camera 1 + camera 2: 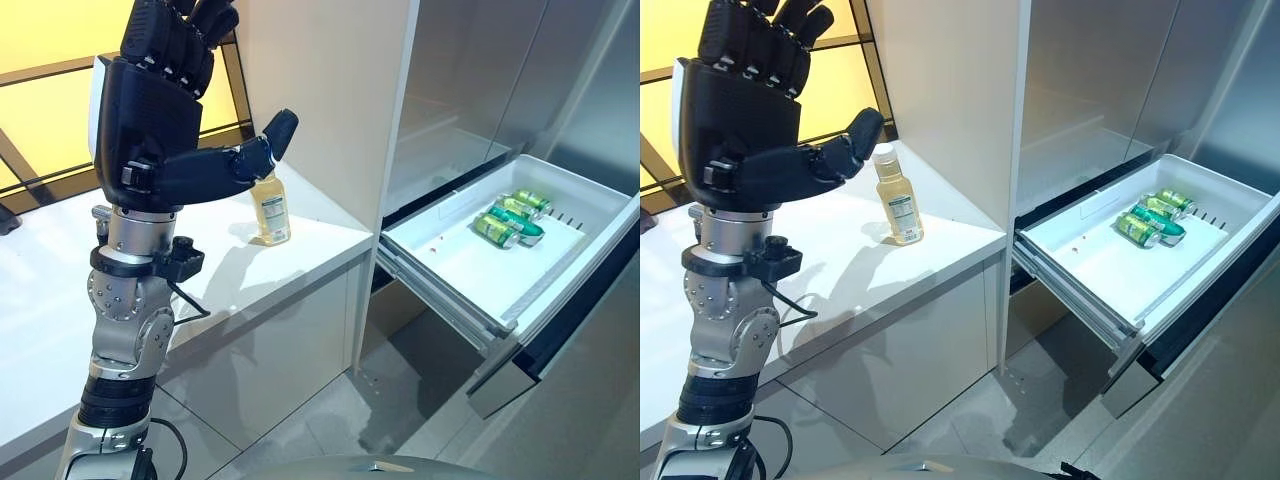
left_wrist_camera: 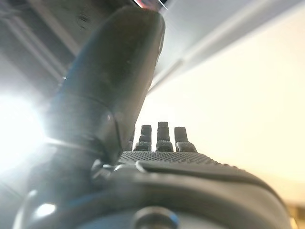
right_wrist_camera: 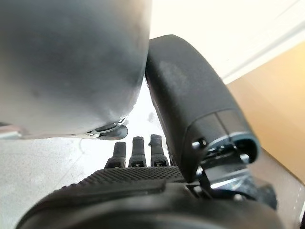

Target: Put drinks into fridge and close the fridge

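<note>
A bottle (image 1: pixel 897 196) of pale yellow drink with a white cap is seen upright at the centre of the head views, standing on the white counter (image 1: pixel 940 235) close to its right end, beside a tall white cabinet panel (image 1: pixel 960 90). It is touched by nothing. To the right of the frame, a white fridge drawer (image 1: pixel 470 265) is pulled out from the steel-fronted fridge (image 1: pixel 560 70); four green cans (image 1: pixel 512 218) are laid on their sides together in its far part, the rest of the drawer floor being bare. The drawer is well apart from the bottle, with the cabinet panel between them.

The left robot hand (image 1: pixel 150 120) is raised in the upper left of the frame, above the counter and nearer the camera than the bottle; its fingers are held straight and upward, the thumb is stretched out sideways toward the bottle, and nothing is held. In the left wrist view the same spread fingers (image 2: pixel 163 136) are shown against a pale background. The right robot hand (image 3: pixel 138 179) is shown only in its own wrist view, where the fingers are extended over a grey speckled floor (image 3: pixel 38 167) and nothing is grasped.
</note>
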Controlling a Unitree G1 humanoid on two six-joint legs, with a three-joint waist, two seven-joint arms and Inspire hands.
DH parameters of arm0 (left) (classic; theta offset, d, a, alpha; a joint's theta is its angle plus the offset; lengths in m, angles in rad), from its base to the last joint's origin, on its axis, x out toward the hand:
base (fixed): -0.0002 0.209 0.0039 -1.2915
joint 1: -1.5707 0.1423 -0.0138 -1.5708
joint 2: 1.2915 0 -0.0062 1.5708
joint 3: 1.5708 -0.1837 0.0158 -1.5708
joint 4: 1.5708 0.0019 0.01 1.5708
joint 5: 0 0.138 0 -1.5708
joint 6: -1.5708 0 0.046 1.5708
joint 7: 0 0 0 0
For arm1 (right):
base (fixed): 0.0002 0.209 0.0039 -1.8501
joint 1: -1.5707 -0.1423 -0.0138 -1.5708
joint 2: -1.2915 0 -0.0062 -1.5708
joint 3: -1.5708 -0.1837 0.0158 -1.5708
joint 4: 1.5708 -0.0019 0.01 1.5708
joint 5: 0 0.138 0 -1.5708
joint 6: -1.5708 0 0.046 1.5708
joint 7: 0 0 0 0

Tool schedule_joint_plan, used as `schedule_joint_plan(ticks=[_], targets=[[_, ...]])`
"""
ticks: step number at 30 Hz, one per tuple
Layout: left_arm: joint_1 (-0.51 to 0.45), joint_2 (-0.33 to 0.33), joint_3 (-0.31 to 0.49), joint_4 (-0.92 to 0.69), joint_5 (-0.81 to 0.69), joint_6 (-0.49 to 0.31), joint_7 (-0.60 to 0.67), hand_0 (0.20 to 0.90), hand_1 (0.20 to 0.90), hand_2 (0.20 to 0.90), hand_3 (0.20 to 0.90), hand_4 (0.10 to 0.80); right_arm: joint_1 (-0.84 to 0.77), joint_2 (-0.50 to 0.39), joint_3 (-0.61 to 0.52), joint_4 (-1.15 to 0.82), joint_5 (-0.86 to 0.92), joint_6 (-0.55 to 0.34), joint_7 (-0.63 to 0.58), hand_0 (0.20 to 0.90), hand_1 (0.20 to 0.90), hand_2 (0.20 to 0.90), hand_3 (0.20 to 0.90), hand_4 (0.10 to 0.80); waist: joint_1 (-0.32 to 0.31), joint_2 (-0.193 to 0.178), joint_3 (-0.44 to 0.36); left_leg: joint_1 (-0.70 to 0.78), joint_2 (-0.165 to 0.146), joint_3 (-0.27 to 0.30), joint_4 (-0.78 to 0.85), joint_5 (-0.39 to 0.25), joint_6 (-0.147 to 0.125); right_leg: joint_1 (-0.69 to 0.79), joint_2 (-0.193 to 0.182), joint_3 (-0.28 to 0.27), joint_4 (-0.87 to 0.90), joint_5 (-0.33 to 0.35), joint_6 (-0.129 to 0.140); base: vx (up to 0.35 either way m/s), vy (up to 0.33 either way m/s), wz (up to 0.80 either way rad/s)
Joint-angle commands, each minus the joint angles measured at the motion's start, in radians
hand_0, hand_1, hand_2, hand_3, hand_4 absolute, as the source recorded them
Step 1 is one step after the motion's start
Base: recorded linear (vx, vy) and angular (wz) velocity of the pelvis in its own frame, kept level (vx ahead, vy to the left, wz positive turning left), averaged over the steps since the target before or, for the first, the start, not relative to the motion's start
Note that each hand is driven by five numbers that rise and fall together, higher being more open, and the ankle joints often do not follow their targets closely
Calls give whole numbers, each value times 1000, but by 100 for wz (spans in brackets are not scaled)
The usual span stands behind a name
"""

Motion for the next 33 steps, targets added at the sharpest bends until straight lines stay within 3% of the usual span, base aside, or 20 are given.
schedule_joint_plan(ticks=[1, 19, 33], targets=[[-70, 61, 55, 27, 49, 19, 120, 900, 900, 900, 900, 800, -77, 79, 29, 23, 7, 8, 8, 900, 900, 900, 900, 800, 20, -16, -14, 22, -2, 49, 7, -83, -3, 10, -18, 38, 25, -24, 42, -13, -13, 7], [-32, 61, 0, 241, -6, 147, 136, 900, 900, 900, 900, 800, -90, 36, 2, 8, -29, 58, 14, 900, 900, 900, 900, 800, -9, -2, -10, 32, 9, 77, 7, -78, -10, 16, -10, 66, 20, -22, 39, -1, -1, 0], [-28, 47, -27, 402, 3, 178, 116, 900, 900, 900, 900, 800, -84, 21, -19, -4, -58, 74, 23, 900, 900, 900, 900, 800, -42, 3, -10, 48, 7, 118, 7, -84, 0, 15, -10, 104, 20, -12, 46, 20, 21, -8]])
